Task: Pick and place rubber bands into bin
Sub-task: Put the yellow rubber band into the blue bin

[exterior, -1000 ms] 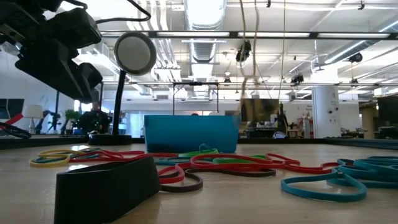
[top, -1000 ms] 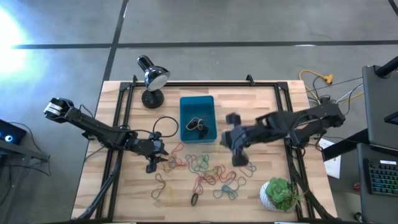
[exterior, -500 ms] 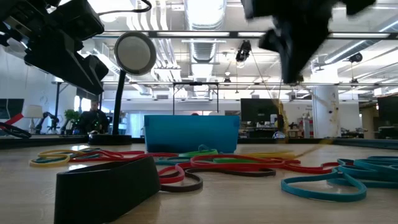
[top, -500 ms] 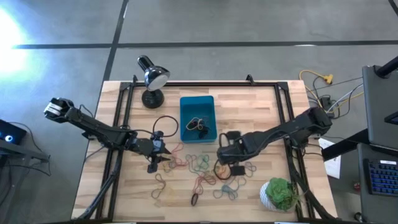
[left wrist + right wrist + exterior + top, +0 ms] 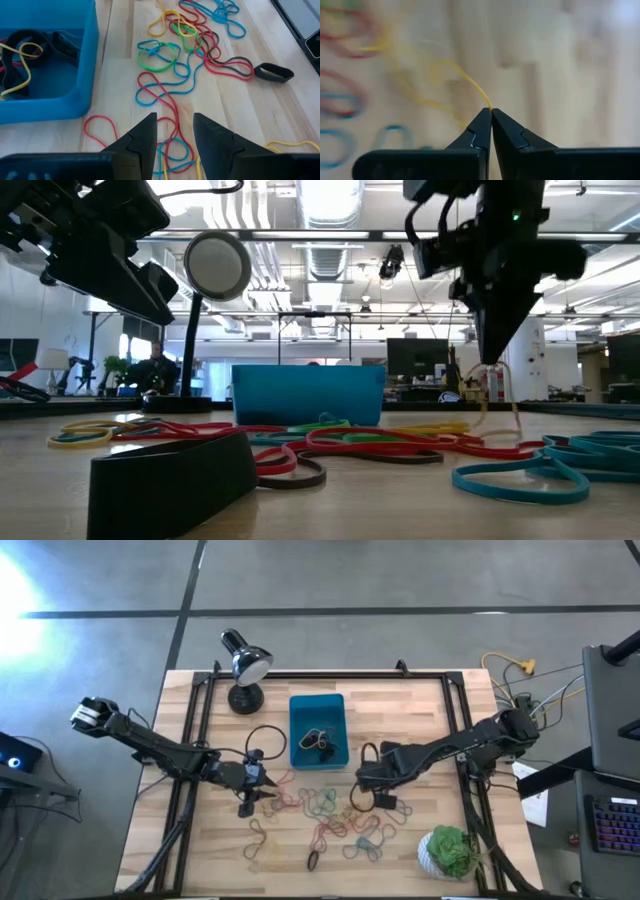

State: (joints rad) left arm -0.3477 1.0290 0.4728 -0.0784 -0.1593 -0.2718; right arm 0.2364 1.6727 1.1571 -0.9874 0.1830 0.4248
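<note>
The right gripper [image 5: 362,780], centre-right in the high view, has its fingers pressed together, pinching a thin yellow rubber band [image 5: 465,80]; the small teal-blue plastic bin [image 5: 317,730] lies just up-left of it; the left gripper [image 5: 172,132], jaws spread, hovers over the loose coloured rubber bands [image 5: 325,815], lower centre.

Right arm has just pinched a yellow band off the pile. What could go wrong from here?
The right gripper holds the yellow rubber band only at its very fingertips, so it might slip out before reaching the bin. The dangling loop may also snag the other rubber bands below and drag them along.
</note>
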